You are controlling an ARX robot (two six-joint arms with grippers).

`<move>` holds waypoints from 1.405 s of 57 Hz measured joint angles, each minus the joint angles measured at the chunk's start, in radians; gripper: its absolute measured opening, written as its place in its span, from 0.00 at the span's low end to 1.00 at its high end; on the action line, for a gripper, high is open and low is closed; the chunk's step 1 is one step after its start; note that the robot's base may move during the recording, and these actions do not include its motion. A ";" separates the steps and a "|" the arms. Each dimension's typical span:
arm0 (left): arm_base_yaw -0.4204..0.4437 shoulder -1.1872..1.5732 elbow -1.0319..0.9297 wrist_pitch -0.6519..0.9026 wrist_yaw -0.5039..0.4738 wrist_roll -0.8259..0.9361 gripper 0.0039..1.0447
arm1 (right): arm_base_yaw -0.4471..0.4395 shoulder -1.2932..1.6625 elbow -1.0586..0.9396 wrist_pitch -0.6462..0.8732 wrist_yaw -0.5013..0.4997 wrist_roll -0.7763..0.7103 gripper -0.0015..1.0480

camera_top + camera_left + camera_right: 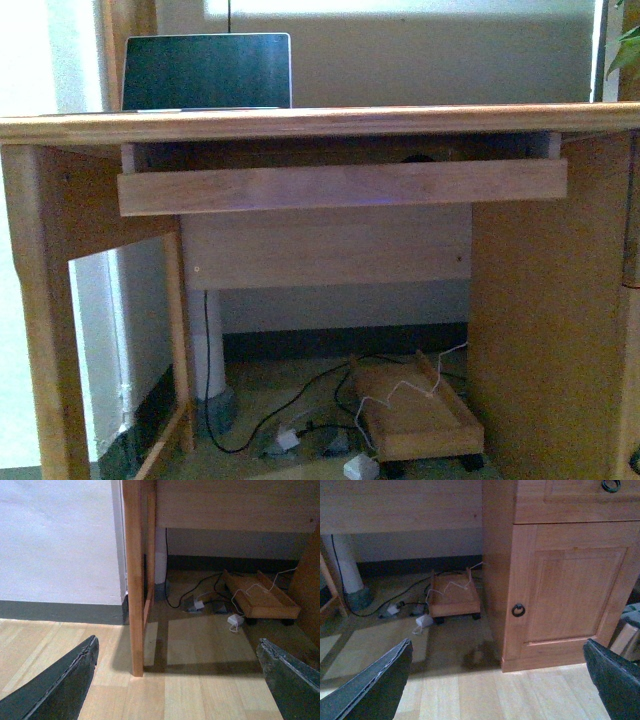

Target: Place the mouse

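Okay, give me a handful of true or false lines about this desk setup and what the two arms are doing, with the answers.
1. A laptop stands open on the desk. True.
2. The mouse lies beside the laptop. False: no mouse shows in any view.
3. Both tools are shut on something. False: the left tool and the right tool are open and empty.
4. A small wooden cart on wheels sits under the desk. True.
5. The cupboard door hangs wide open. False: it is shut.
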 joint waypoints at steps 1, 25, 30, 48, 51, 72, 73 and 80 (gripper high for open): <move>0.000 0.000 0.000 0.000 0.000 0.000 0.93 | 0.000 0.000 0.000 0.000 0.000 0.000 0.99; 0.000 0.000 0.000 0.000 0.000 0.000 0.93 | 0.000 0.000 0.000 0.000 0.000 0.000 0.99; 0.000 0.000 0.000 0.000 0.000 0.000 0.93 | 0.000 0.000 0.000 0.000 0.000 0.000 0.99; 0.000 0.000 0.000 0.000 0.000 0.000 0.93 | 0.000 0.000 0.000 0.000 0.000 0.000 0.99; 0.000 0.000 0.000 0.000 0.000 0.000 0.93 | 0.000 0.000 0.000 0.000 0.000 0.000 0.99; 0.000 0.000 0.000 0.000 0.000 0.000 0.93 | 0.000 0.000 0.000 0.000 0.000 0.000 0.99; 0.000 0.000 0.000 0.000 0.000 0.000 0.93 | 0.000 0.000 0.000 0.000 0.000 0.000 0.99; 0.000 0.000 0.000 0.000 0.000 0.000 0.93 | 0.000 0.000 0.000 0.000 0.000 0.000 0.99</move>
